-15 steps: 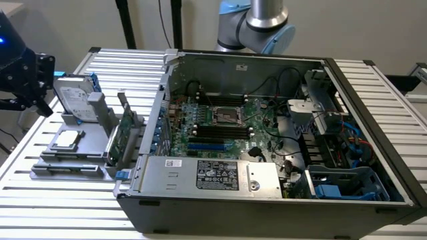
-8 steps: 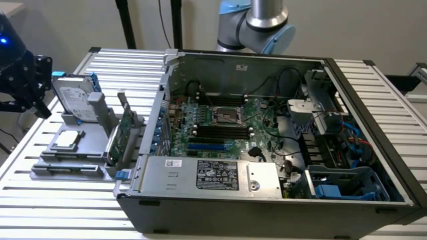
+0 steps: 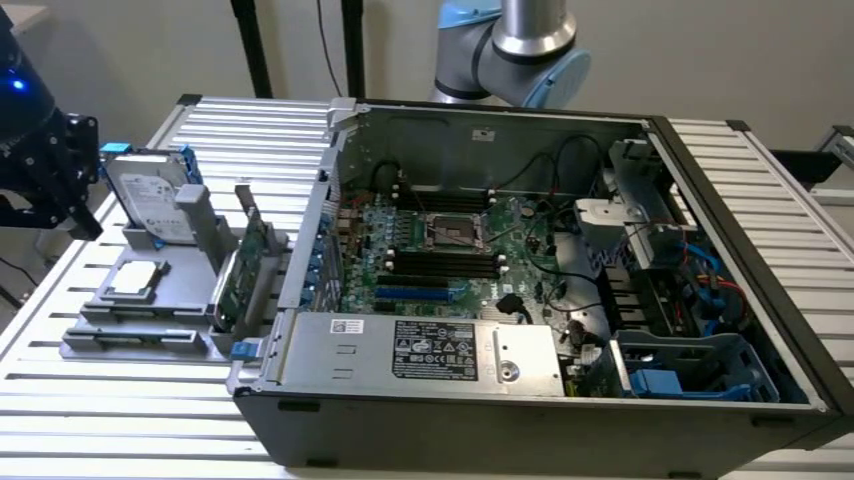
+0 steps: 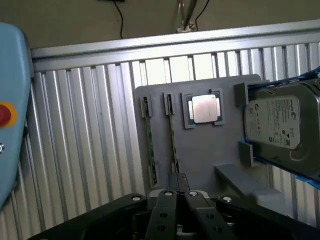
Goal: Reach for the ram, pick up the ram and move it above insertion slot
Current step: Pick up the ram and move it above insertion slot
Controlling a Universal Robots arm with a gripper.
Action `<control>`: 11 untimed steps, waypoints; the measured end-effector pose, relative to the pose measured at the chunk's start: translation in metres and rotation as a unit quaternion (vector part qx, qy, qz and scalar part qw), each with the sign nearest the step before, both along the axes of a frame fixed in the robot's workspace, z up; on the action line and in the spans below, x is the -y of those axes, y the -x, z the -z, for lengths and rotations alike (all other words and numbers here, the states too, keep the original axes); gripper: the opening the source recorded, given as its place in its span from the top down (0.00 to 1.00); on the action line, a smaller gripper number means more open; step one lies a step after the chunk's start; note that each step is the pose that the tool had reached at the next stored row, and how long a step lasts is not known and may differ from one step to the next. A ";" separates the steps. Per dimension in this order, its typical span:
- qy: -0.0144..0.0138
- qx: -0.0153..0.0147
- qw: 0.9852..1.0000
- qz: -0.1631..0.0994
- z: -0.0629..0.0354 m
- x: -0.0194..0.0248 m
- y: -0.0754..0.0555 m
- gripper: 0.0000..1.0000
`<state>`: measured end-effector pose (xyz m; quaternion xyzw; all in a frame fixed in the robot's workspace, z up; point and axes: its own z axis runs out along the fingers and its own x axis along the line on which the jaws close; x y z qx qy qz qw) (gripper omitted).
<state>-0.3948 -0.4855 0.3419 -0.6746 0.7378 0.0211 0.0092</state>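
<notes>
Wrist view puts the pincer (image 4: 176,180) nearest, its fingers looking pressed together on nothing and lined up with the ram (image 4: 172,137), which is not yet grasped. That ram stands on edge in a narrow slot of the grey holder (image 4: 200,150), toward the holder's end away from the hard drive (image 4: 282,130), likely so its thin upper edge is offered for pinching. Farther off, a CPU (image 4: 204,108) lies flat mid-holder, and the holder rests on the ribbed surface (image 4: 90,150).

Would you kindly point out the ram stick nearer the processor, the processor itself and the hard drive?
ram stick (image 4: 172,140): wrist view, middle of its thin upturned edge.
processor (image 4: 204,108): wrist view, centre of its metal lid.
hard drive (image 4: 282,131): wrist view, on its label.
</notes>
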 end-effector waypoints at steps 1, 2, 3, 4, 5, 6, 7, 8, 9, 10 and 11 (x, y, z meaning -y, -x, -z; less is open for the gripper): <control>0.000 0.000 1.000 -0.009 0.0007 0.0000 0.000 0.89; 0.000 0.000 1.000 -0.019 0.0014 0.0000 0.000 0.89; 0.000 0.000 1.000 -0.028 0.0020 0.0000 0.000 0.89; 0.000 0.000 0.999 -0.037 0.0026 0.0000 0.000 0.89; 0.000 0.000 0.999 -0.045 0.0031 0.0000 0.000 0.89; 0.000 0.000 0.999 -0.054 0.0036 0.0000 0.000 0.89; 0.000 0.000 0.998 -0.063 0.0041 0.0000 0.000 0.89; 0.000 0.000 0.997 -0.072 0.0042 0.0000 0.000 0.89; 0.000 0.000 0.997 -0.078 0.0043 0.0000 0.000 0.89; 0.000 0.000 0.997 -0.080 0.0042 0.0001 0.000 0.89; 0.000 0.000 0.997 -0.080 0.0043 0.0001 0.000 0.89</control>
